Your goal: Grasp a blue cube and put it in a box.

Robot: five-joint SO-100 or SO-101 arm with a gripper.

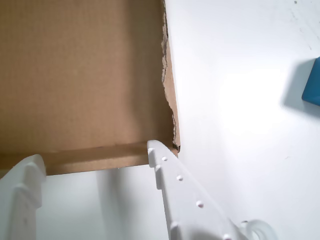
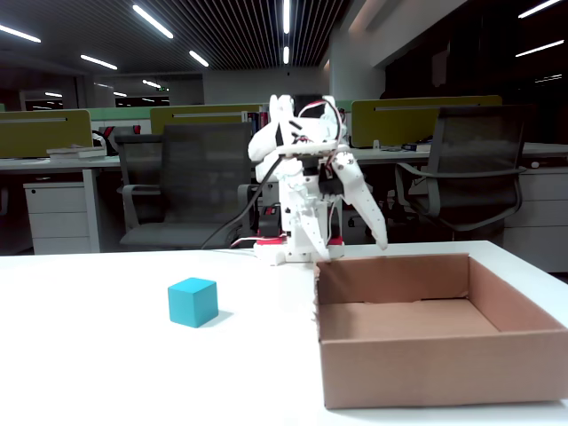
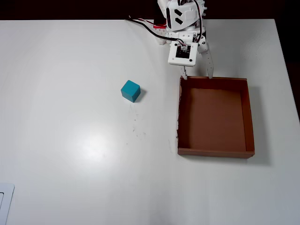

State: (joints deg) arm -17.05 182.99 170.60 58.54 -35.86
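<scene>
Claw point(image 3: 198, 76) (fingers spread, empty) hangs at the box point(image 3: 250, 117) rim.

Your arm point(image 2: 297, 191) is folded close to its base, hand point(image 3: 197, 76) pointing down, its two fingers spread, holding nothing.

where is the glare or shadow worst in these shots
Overhead view: a soft bright patch of glare on the table. Wrist view: the table washes out near white, and the blue cube, cut by the right edge, casts a soft shadow leftward. Fixed view: the background is dim, the box evenly lit.
</scene>
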